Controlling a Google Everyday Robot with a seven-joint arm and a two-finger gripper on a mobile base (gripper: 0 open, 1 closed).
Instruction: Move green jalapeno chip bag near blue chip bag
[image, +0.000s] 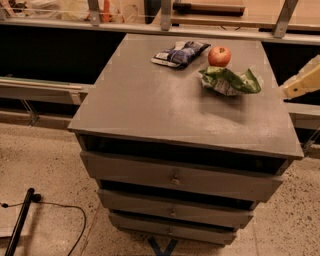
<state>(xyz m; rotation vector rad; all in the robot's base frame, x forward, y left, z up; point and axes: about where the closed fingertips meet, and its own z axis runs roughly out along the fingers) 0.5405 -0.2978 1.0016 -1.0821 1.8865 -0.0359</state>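
Observation:
The green jalapeno chip bag (230, 81) lies crumpled on the right side of the grey cabinet top (165, 110), just in front of a red apple (219, 56). The blue chip bag (179, 53) lies at the back middle, left of the apple. My gripper (300, 85) is at the far right edge of the view, past the cabinet's right side and well clear of the green bag. It holds nothing.
The cabinet has several drawers (175, 179) below its top. A counter with metal posts (165, 15) runs behind it. A black cable and pole (22, 220) lie on the speckled floor at the lower left.

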